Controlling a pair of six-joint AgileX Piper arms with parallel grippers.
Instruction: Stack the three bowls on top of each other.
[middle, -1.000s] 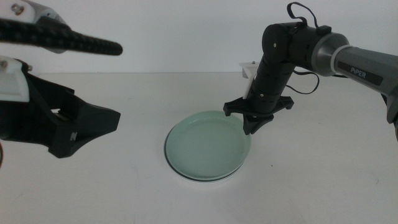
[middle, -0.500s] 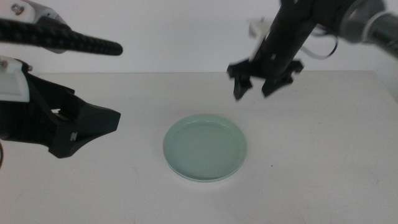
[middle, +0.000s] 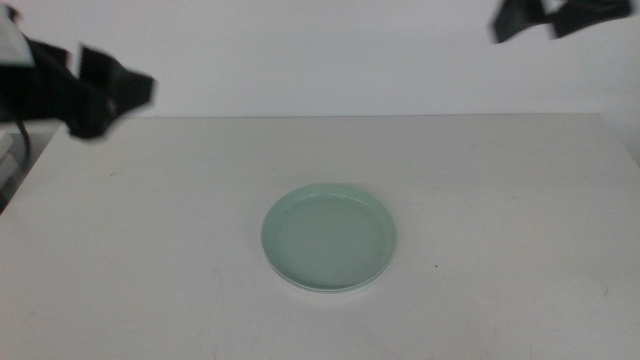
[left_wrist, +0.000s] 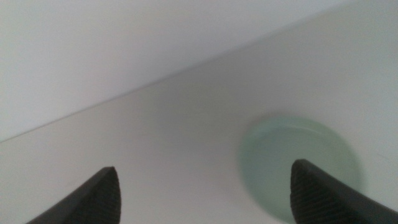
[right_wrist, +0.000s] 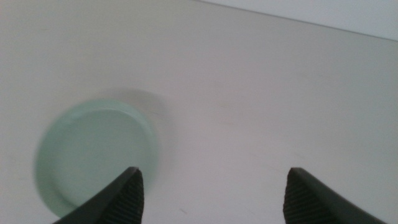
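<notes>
With the mint bowl (middle: 330, 237) topping the stack on the desk (middle: 500, 250), stacking looks done; both released hands, left hand (left_wrist: 202, 186) and right hand (right_wrist: 211, 193), hover well above it, needing only to park.

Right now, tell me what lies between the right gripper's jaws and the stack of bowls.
Nothing but air. In the right wrist view the right gripper, jaws open, hangs above and apart from the mint-green bowl topping the stack.

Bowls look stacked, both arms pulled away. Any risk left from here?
1. The mint green bowl sits slightly off-centre on the bowls beneath; a paler rim shows at the near edge, so a bump might shift it.
2. The left gripper and right gripper are open and high; low risk.
</notes>
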